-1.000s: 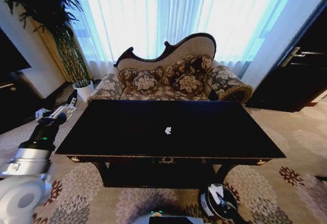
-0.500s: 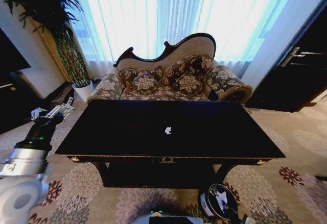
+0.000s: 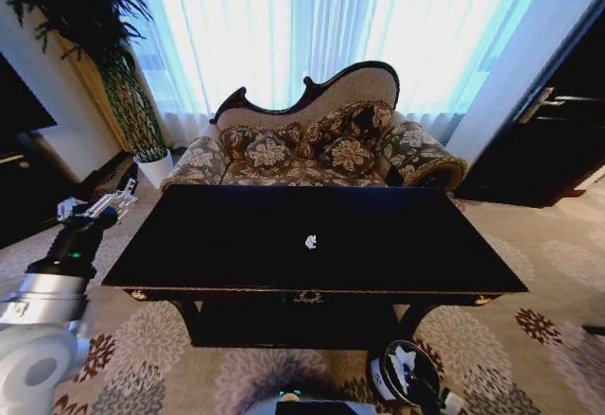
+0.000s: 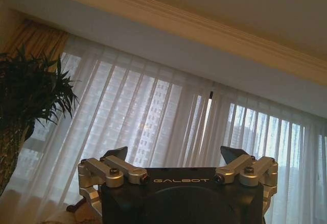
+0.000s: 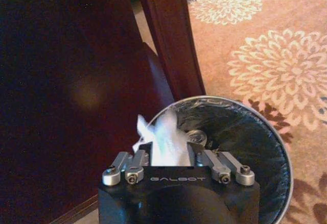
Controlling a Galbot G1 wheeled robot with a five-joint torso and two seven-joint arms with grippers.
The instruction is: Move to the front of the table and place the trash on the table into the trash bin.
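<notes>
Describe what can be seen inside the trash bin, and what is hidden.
Inside the trash bin, a dark liner and something small and shiny show. The right gripper, letting go of crumpled white tissue, covers the rest.

Open table [image 3: 236, 235] top around one paper scrap [image 3: 310, 241]; table leg [image 5: 171, 40] beside bin [image 5: 265, 147].

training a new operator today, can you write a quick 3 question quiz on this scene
1. True or false: the right tool is letting go of a white tissue above the trash bin.
2. What litter lies on the table?
   A. a red-capped bottle
   B. a small white paper scrap
   C. a crushed can
3. Fill in: the left tool is raised beside the table's left end, fingers ____.

Key: 1 true; 2 B; 3 open.
</notes>
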